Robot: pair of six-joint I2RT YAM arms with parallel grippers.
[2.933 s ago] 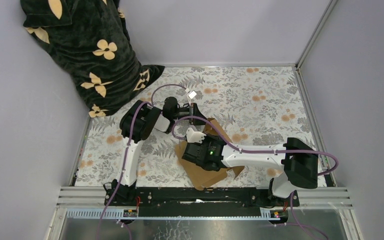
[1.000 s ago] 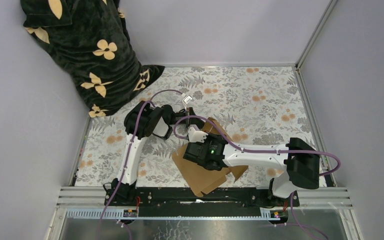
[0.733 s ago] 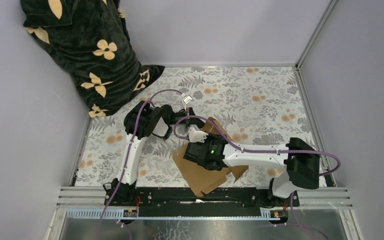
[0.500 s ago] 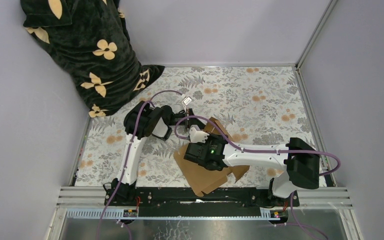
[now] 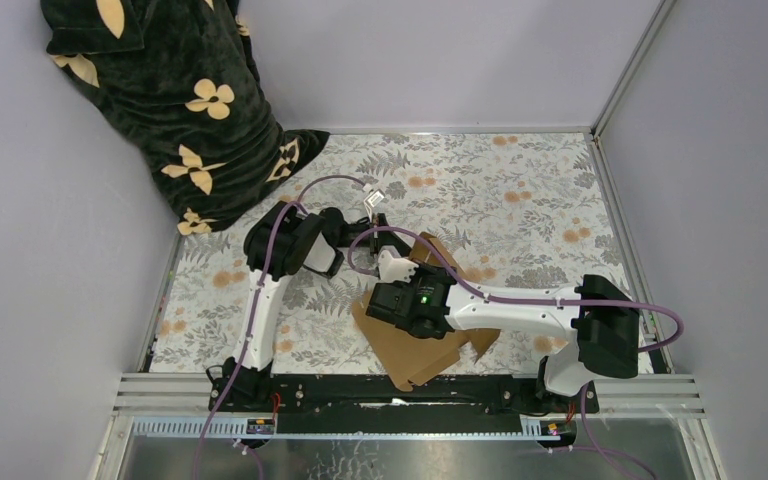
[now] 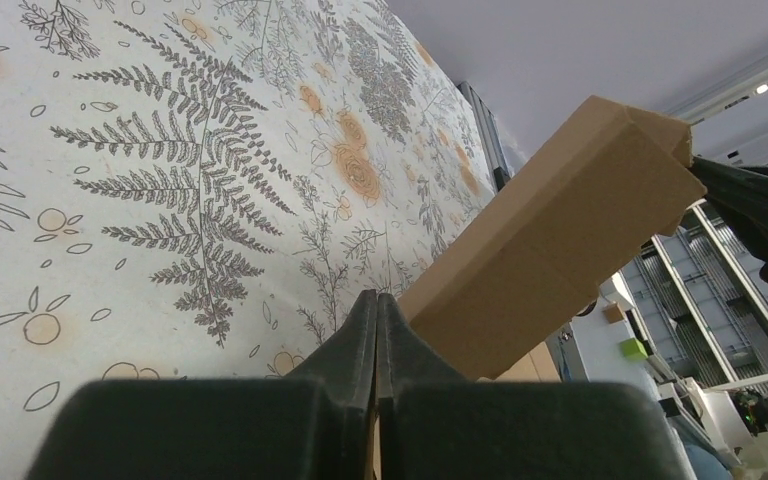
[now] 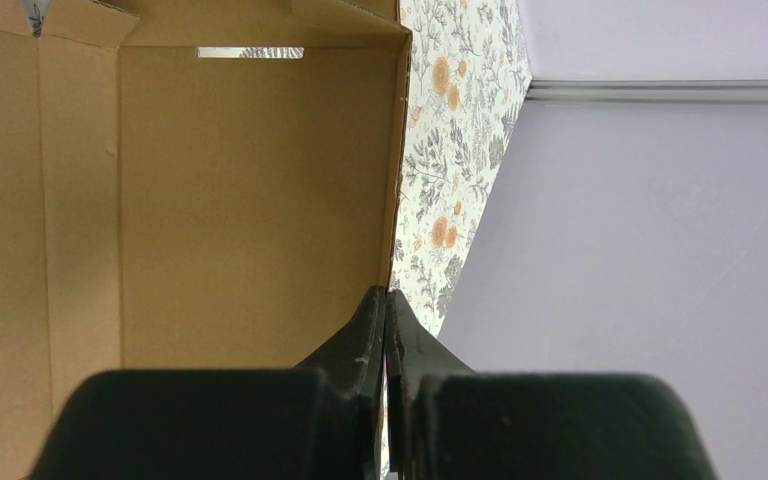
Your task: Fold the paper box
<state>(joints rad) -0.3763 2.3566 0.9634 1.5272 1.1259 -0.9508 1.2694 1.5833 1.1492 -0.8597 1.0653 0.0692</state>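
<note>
Box (image 5: 415,355) partly raised. Left gripper (image 6: 376,300) pinches flap edge; right gripper (image 7: 386,296) pinches wall, both closed. Hold firm, fold along crease.

I see open passage over the far and right stretches of the floral table (image 5: 520,190). The dark flowered blanket (image 5: 160,100) fills the far-left corner; the part-raised paper box (image 5: 420,355), with the right arm (image 5: 510,305) lying across it, crowds the near centre.

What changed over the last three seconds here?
The paper box stayed in about the same place while the left gripper closed. No release shows: the left gripper and right gripper are shut on its cardboard. The black flowered blanket has not moved.
</note>
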